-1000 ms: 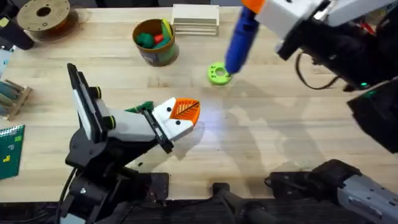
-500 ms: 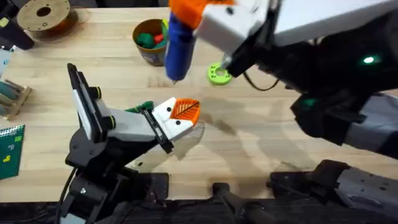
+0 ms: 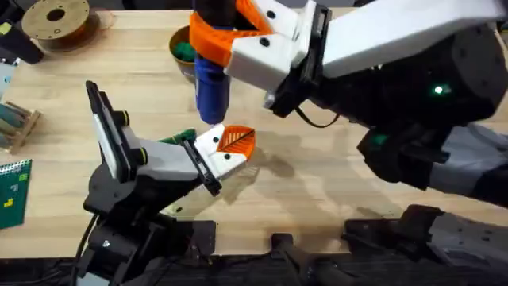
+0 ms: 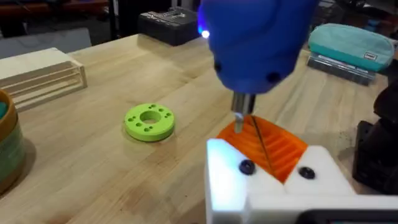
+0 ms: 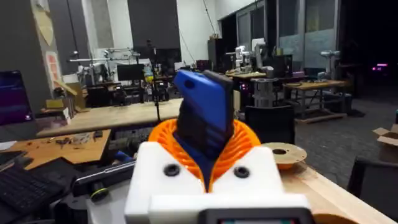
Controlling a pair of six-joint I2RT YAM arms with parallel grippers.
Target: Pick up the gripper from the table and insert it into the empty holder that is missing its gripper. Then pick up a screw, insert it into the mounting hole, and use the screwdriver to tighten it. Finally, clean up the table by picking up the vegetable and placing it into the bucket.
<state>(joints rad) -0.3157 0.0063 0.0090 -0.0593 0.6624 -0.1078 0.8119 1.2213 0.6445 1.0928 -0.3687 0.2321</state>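
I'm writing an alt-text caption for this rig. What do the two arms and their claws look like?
Both arms have black joints and white link shells. The left arm ends in a white claw with orange ribbed pads. The right arm shows a green indicator light, a thin black cable near the wrist, and a white claw with orange pads and dark screw heads.

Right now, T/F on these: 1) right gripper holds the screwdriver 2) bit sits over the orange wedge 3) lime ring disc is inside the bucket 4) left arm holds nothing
1) The right gripper is clamped on the blue screwdriver. True.
2) The bit sits right above the orange wedge. True.
3) The lime ring disc is inside the bucket. False: it lies on the table.
4) The left arm holds nothing. True: the white base with the wedge is the left gripper itself.
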